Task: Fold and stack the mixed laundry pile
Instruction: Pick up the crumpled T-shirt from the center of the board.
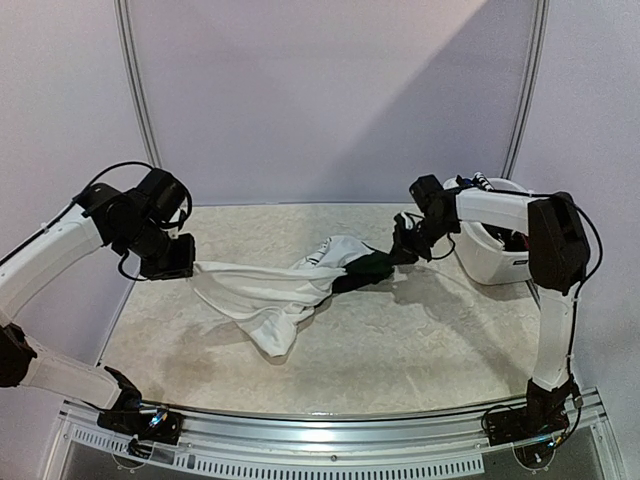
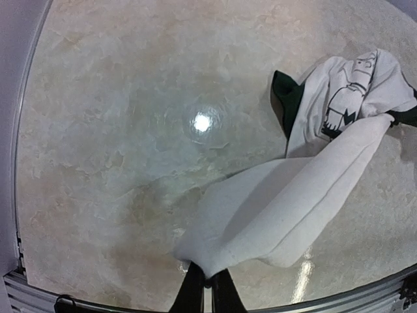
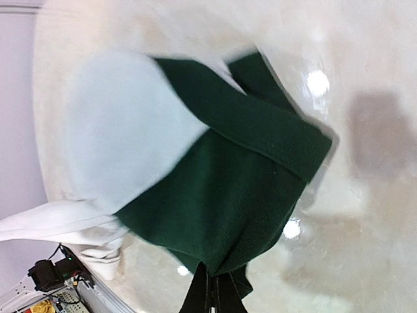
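Observation:
A white T-shirt [image 1: 262,293] with black print stretches across the table's middle, its sleeves dark green. My left gripper [image 1: 185,262] is shut on the T-shirt's left edge, and in the left wrist view the white cloth [image 2: 293,202] runs away from the closed gripper [image 2: 210,287] toward the print [image 2: 345,98]. My right gripper [image 1: 402,246] is shut on a dark green sleeve; in the right wrist view the green fabric [image 3: 234,195] bunches at the closed gripper [image 3: 215,290], with the white of the T-shirt [image 3: 124,137] beyond it.
A white plastic tub [image 1: 490,240] stands at the back right behind the right arm, with some dark items inside. The table's metal front rail [image 1: 330,440] runs along the near edge, and a curved frame borders the left side.

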Robot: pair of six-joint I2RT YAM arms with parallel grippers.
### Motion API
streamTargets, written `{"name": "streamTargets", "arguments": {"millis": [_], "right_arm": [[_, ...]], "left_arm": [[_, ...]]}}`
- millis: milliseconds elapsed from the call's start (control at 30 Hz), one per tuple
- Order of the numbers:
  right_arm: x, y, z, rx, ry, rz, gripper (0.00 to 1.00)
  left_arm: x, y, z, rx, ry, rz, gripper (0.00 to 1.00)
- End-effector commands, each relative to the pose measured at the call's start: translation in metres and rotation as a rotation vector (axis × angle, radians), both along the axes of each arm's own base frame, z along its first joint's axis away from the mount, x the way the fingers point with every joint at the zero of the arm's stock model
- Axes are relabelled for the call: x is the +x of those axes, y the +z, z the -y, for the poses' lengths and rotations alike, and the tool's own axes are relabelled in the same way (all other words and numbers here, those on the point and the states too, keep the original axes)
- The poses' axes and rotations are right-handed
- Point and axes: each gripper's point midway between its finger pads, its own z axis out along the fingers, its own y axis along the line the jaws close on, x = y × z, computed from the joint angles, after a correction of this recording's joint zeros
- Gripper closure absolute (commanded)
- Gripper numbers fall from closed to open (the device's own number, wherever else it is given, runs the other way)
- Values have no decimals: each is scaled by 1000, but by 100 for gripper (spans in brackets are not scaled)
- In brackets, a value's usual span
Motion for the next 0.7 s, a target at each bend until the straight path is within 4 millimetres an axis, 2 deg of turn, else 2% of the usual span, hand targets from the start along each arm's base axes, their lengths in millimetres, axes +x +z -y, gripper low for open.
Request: {"name": "streamTargets", "arguments": {"millis": [0,167,300,400,500,667], "right_arm": [[9,102,8,24,-29,175,100],[3,157,18,35,-78,231,100],[-9,191,25,45,-109,259,100],[-19,215,39,19,-143,282,100],[-31,233,56,-34,-186,286,100],[-53,240,72,-79,-236,222,100]], "left_arm": [[6,36,-19,69,14,71,100],[10,75,-36,101,44,153,100],[12,102,-51,124,67,200,100],[11,120,-64,148,93,233,100],[8,137,-78,164,127,261,100],[8,147,-84,149,138,274,100]]}}
